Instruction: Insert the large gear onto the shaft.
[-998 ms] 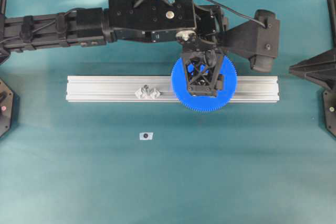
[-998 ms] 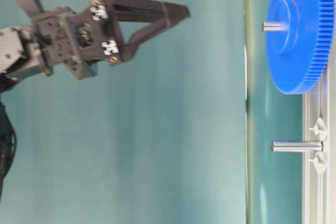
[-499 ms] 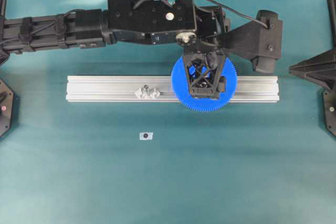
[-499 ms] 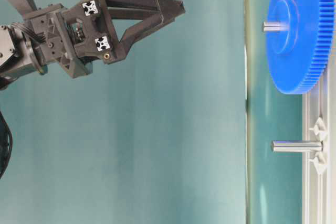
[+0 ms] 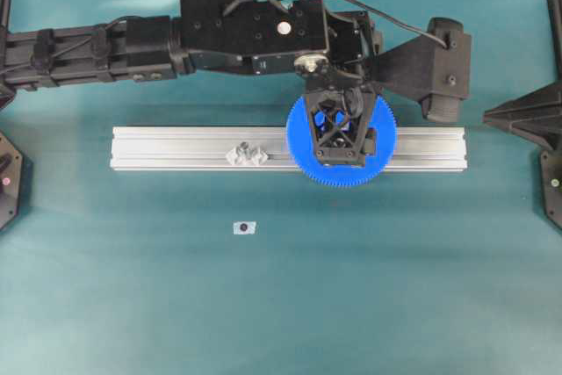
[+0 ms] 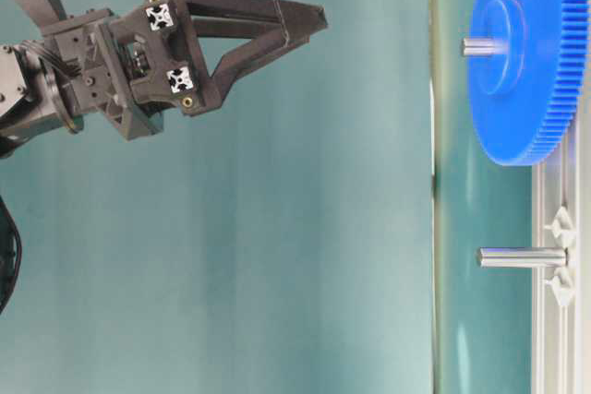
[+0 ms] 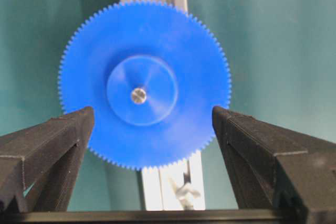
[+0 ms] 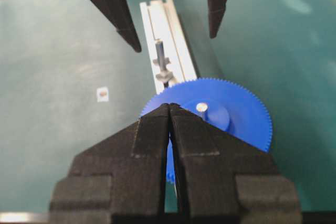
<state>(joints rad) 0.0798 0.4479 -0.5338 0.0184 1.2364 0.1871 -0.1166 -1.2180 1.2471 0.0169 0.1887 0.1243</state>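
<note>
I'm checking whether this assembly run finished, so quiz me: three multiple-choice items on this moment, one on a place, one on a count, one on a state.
1. Where is the large gear?
A. seated on a shaft on the rail
B. lying on the bare table
C. clamped in the left gripper

2. How many upright pins stand on the aluminium rail?
A. one
B. two
C. four

3. How do the left gripper jaws stand?
A. shut on the gear
B. shut on nothing
C. open, clear of the gear

Answers:
1 A: the shaft tip shows through the hub's centre hole.
2 B: the table-level view shows one through the gear and a bare pin beside it.
3 C: in the left wrist view, both fingers stand apart from the gear's rim.
</note>
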